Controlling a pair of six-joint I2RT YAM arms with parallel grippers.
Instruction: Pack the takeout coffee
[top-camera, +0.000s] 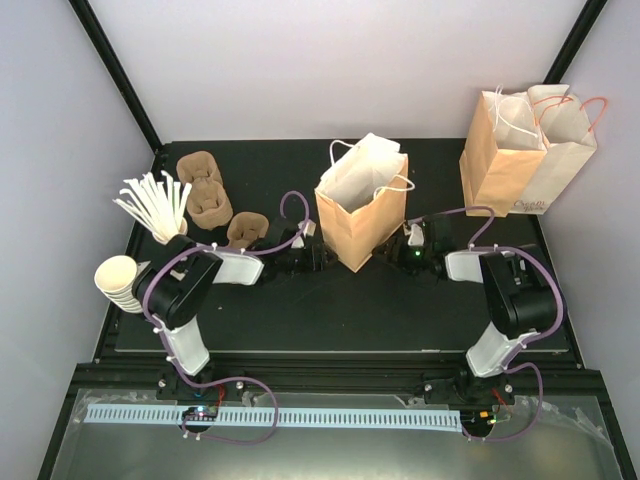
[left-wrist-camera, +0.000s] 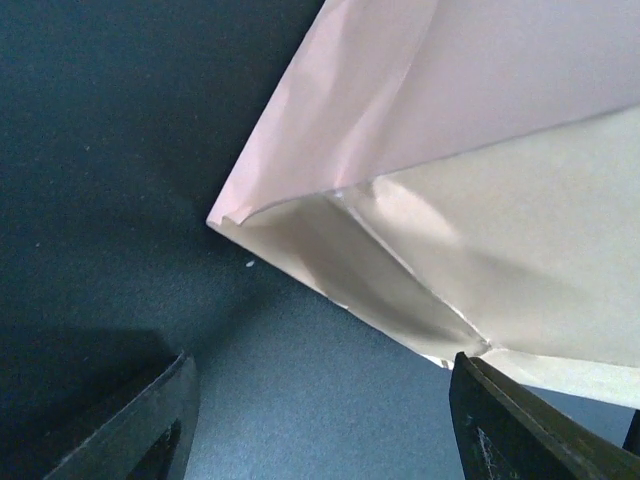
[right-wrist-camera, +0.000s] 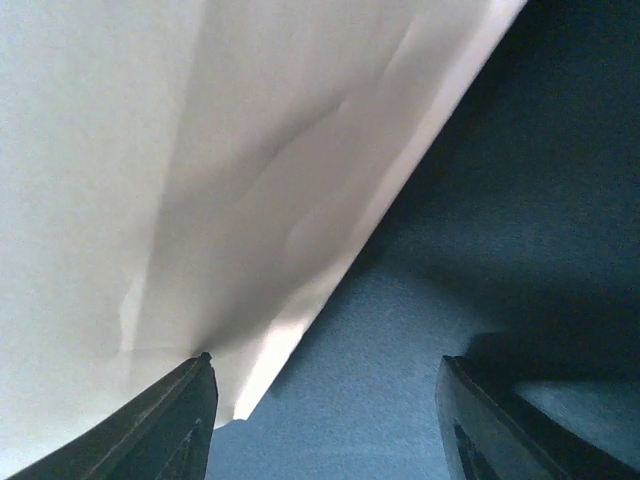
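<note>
On the black table (top-camera: 300, 310), seen from above, left gripper (top-camera: 318, 256) and right gripper (top-camera: 398, 252) flank the base of the upright, open paper bag (top-camera: 360, 215), with open tabletop nearer the arm bases; the takeout coffee shows nowhere. Left wrist: spread fingers (left-wrist-camera: 150, 430) face the bag's bottom corner, apart from it. Right wrist: spread fingers (right-wrist-camera: 165, 430), one at the bag's lower edge.

Left hand (top-camera: 320, 258) and right hand (top-camera: 388, 252) flank bag (top-camera: 360, 205)
</note>
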